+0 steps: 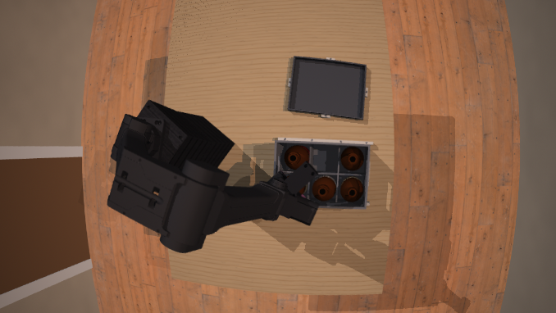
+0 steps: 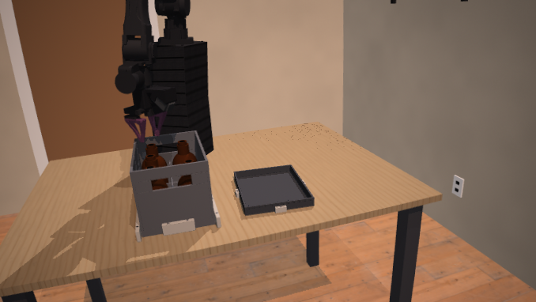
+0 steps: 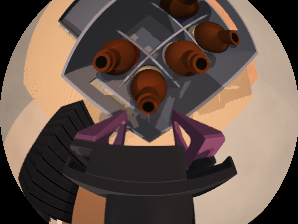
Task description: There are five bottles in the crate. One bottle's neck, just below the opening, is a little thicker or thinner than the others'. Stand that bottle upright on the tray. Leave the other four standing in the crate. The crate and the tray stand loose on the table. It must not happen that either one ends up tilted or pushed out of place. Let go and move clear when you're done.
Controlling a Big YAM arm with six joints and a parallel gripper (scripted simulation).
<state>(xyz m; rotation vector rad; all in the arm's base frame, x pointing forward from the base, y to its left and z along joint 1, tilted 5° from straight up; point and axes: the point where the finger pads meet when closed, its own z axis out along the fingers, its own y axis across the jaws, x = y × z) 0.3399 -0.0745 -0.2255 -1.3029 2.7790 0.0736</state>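
- Hovering over the rear corner of the crate (image 2: 170, 199): gripper (image 2: 147, 127), purple fingers spread partway, pinching nothing.
- Standing upright inside the divided crate: five brown bottles (image 3: 186, 55); one bottle (image 3: 148, 90) sitting straight below the gap between the fingers, untouched.
- Cannot tell which neck is differing in thickness.
- Lying just beside the crate on the table (image 2: 356, 166): dark tray (image 2: 273, 190), holding nothing, not touching the crate.

Top view straight down, exterior table-front oblique, wrist close above shared crate (image 1: 280, 172).
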